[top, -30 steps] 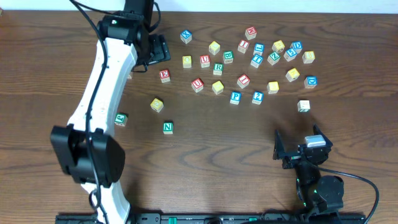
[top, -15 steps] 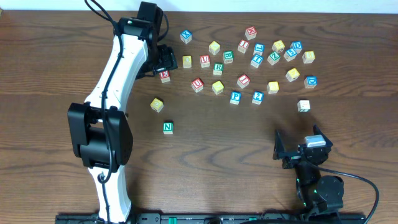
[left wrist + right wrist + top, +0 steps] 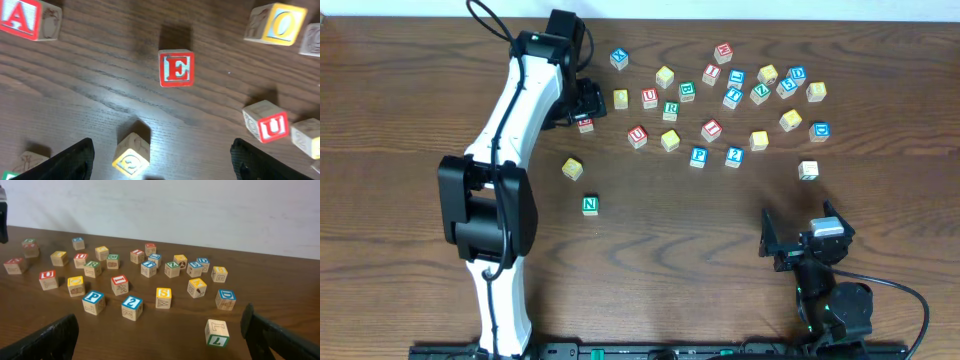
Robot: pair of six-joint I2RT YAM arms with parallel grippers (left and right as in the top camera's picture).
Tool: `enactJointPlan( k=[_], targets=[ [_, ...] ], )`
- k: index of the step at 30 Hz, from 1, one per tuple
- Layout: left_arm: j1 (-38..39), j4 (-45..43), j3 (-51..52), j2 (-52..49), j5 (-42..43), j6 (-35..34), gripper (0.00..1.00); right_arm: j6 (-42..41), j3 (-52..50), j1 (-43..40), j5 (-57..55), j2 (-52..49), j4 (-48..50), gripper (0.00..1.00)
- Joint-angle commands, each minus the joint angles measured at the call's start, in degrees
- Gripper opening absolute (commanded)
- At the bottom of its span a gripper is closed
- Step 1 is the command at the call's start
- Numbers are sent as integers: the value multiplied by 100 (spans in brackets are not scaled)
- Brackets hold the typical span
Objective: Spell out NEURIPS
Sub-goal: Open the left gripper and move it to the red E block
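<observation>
**My left claw (image 3: 161, 155) has swung in over the red E (image 3: 176, 68)**

It hangs above that cube with fingers spread wide, gripping nothing. Nearer me than the red E sits a yellow cube (image 3: 131, 159); right of it, the red U (image 3: 266, 125). My right claw (image 3: 160, 330) gapes too, empty.

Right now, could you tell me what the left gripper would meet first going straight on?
Most likely the red E cube, centred ahead of the open left gripper; depth is hard to judge.
</observation>
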State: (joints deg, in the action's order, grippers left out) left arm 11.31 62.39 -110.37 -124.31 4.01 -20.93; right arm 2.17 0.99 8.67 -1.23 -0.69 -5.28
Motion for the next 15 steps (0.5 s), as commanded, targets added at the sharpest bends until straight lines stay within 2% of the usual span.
enactJointPlan(
  k=[1, 15],
  targets=[
    [4, -31, -114, -149, 13, 186, 86, 68, -17, -59, -9, 31, -11, 99],
    [28, -225, -114, -195, 11, 483, 86, 68, -17, -59, -9, 31, -11, 99]
  ],
)
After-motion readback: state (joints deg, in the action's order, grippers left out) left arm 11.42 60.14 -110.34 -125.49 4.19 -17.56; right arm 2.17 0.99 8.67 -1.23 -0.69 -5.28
